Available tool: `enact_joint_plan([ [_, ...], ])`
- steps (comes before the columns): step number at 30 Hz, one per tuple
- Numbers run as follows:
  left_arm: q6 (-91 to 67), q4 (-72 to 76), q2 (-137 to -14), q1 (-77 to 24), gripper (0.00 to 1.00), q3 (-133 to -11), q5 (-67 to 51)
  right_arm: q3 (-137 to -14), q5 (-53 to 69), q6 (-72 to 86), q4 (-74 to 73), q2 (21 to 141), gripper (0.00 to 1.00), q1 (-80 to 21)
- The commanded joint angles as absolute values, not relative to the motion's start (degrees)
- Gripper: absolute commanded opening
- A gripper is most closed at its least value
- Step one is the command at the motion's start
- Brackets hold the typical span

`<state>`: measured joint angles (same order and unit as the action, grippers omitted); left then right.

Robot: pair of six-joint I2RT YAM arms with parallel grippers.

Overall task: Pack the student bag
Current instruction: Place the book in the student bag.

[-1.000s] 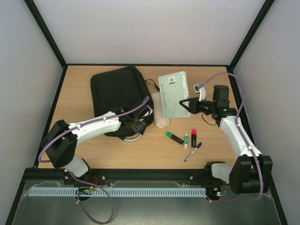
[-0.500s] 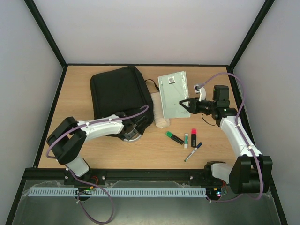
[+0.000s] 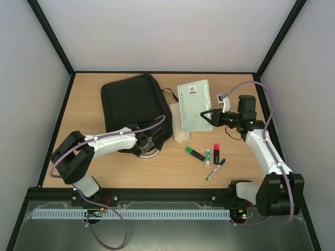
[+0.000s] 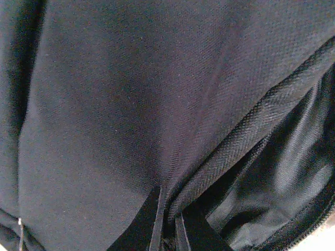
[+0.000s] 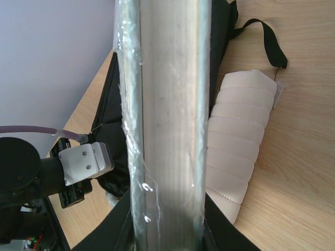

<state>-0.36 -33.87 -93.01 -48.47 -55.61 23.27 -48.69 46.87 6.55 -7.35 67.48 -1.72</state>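
The student bag [image 3: 133, 104], black and soft, lies at the back left of the table; its weave fills the left wrist view [image 4: 104, 104], with a dark opening showing at the right. At the bag's near right edge my left gripper [image 3: 152, 140] [image 4: 168, 206] is shut on a fold of its fabric beside the zipper. My right gripper [image 3: 205, 116] [image 5: 166, 230] is shut on the near end of a flat, pale, plastic-wrapped pack [image 3: 192, 102] [image 5: 165, 104], held to the right of the bag.
A beige quilted case [image 3: 180, 125] [image 5: 241, 146] lies between bag and pack. A green highlighter [image 3: 194, 153], a small white-green stick [image 3: 208, 156], a red-capped marker [image 3: 216, 153] and a blue pen [image 3: 215, 169] lie near the front right. A grey loop handle [image 3: 149, 153] sticks out under the left gripper.
My left arm drew its elbow in and its gripper, open a second ago, has closed on the bag's fabric. The right arm and its pack have not moved.
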Motion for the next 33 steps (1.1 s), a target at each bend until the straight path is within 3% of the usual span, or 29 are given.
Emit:
enact_joint_plan([
  [1,-0.53,-33.85,-89.74,-48.49,0.02,-58.91,26.12,-53.29,48.64,10.18,-5.52,66.95,0.01,-1.55],
  [13,0.98,-29.57,-78.57,-48.28,0.02,-62.82,30.55,-64.94,55.29,8.18,-29.72,72.16,0.01,-4.86],
  [23,1.56,-23.25,-74.68,-44.15,0.02,-61.92,25.16,-59.94,57.52,8.08,-35.2,72.23,0.01,-12.78],
  [33,-1.75,-19.98,-75.06,-40.28,0.02,-58.54,20.01,-59.08,58.36,1.9,-46.89,71.56,0.01,-14.36],
])
